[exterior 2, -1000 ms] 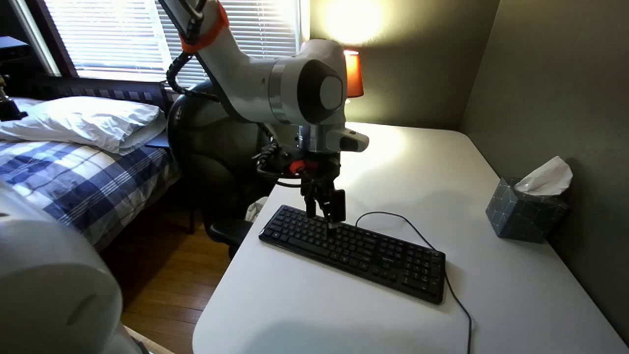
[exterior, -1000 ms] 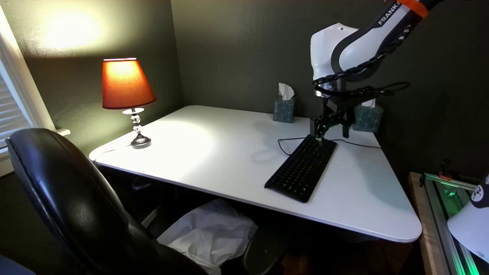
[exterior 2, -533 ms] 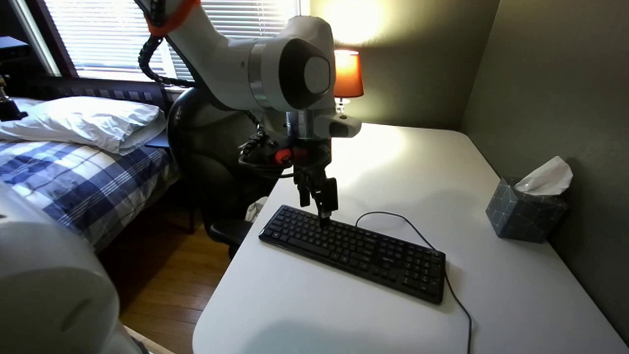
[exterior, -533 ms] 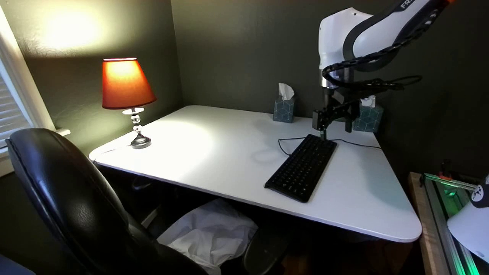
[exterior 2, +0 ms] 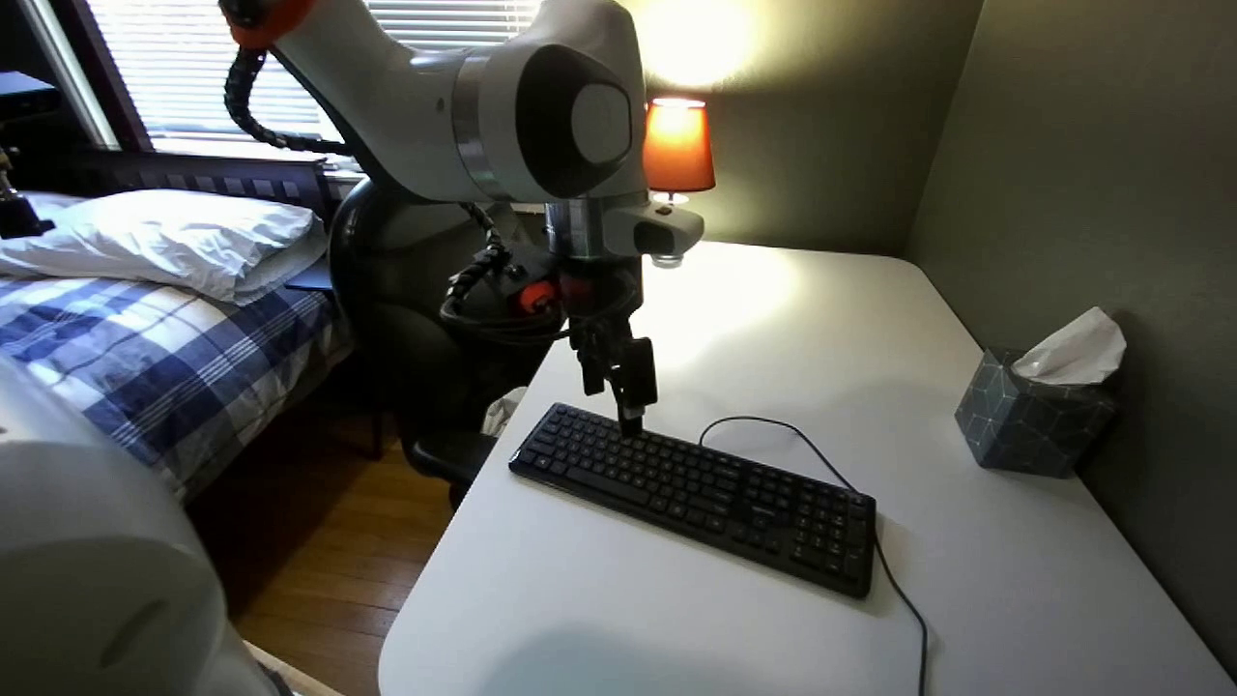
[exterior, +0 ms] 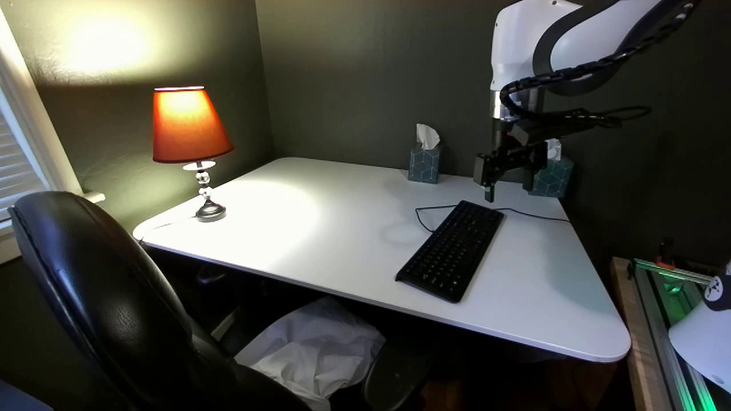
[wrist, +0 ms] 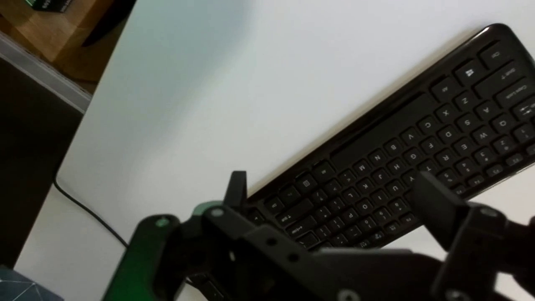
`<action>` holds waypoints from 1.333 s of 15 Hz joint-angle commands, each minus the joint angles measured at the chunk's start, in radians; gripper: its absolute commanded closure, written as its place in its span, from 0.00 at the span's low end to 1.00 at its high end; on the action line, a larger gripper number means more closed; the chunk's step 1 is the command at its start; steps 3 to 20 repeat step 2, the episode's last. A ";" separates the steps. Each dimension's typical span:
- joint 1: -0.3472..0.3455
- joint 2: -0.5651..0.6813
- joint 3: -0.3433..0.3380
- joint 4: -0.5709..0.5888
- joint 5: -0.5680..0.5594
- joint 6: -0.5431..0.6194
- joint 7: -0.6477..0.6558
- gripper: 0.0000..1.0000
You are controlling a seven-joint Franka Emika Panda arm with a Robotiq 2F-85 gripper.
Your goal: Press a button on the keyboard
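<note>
2 boxes (exterior: 424,166) w/ tissues (exterior: 427,137), tool (wrist: 332,179) nr kbd (exterior: 451,251)

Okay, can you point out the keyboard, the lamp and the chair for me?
Keyboard (exterior 2: 698,497): in an exterior view, on the keys near its middle.
Lamp (exterior: 191,132): in an exterior view, on its lit orange shade.
Chair (exterior: 123,311): in an exterior view, on its black backrest.

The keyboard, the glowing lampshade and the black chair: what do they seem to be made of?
Keyboard: likely black plastic, mostly matte, glossy at the edge where light glints.
Lampshade: perhaps smooth fabric or paper, as light glows through it.
Chair: leather or imitation leather, I can't tell which, judging by its soft sheen.
</note>
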 commanded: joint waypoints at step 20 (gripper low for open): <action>-0.027 -0.002 0.028 -0.001 0.012 0.000 -0.009 0.00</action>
